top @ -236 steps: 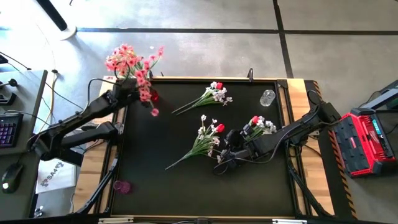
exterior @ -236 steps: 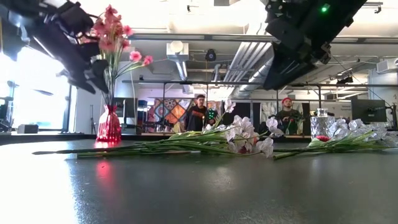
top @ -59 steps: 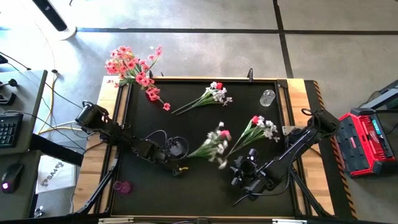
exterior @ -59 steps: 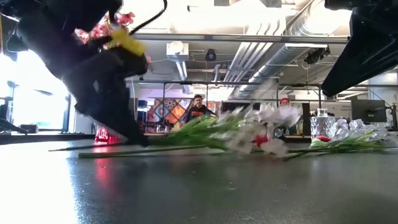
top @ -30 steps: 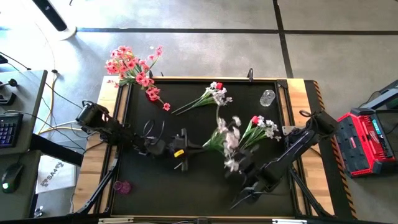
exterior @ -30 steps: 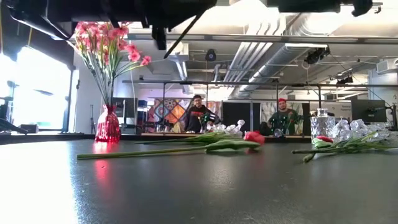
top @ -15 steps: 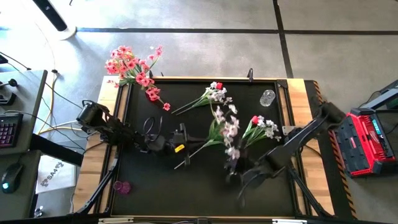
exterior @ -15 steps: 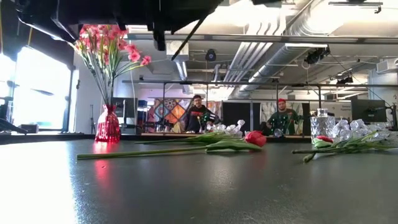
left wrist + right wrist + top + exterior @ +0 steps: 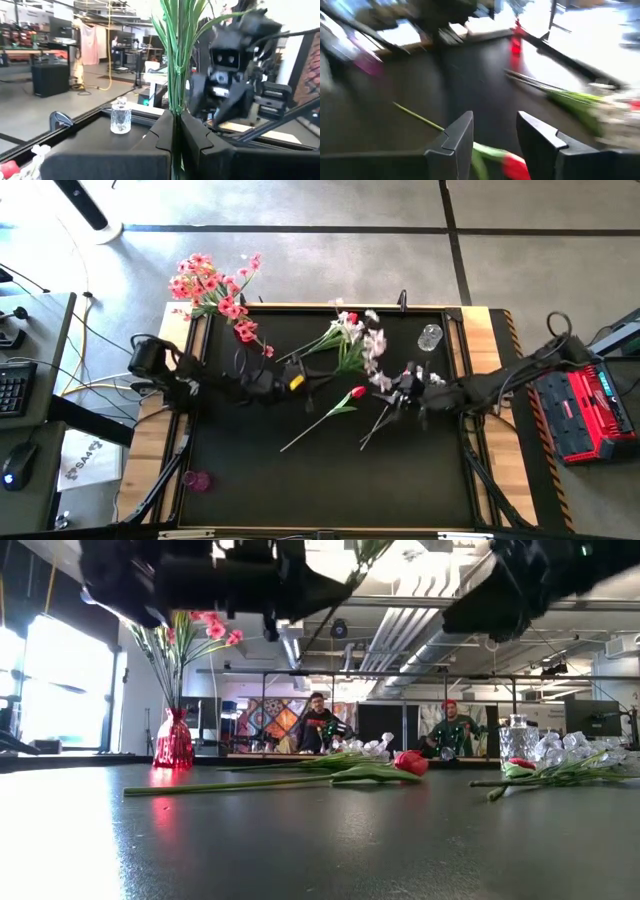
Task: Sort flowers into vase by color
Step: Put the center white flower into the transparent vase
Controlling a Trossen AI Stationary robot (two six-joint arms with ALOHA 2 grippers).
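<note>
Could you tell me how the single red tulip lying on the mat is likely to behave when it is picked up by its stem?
The red tulip has a long thin stem, so it probably droops or swings, bud-heavy. It looks light, so the open right end effector above it could nudge it sideways. The smooth mat may let it slide.

A black mat (image 9: 250,470) covers the table top, framed by pale wooden edges (image 9: 165,450). Directly under the open right gripper (image 9: 408,395) a red tulip-like bud on a long thin green stem (image 9: 325,418) lies flat on the mat, its bud end toward that gripper. Just beside the same gripper lies a spray of small white blossoms with a red bud (image 9: 425,383). A small clear glass vase (image 9: 429,337) stands at the mat's far edge beyond the right gripper. Beyond the left gripper (image 9: 312,379), in the far corner, stands a red glass vase (image 9: 174,741) holding pink clustered blossoms (image 9: 212,288). A small pink glass vase (image 9: 196,479) sits at the near edge, well apart from both.
</note>
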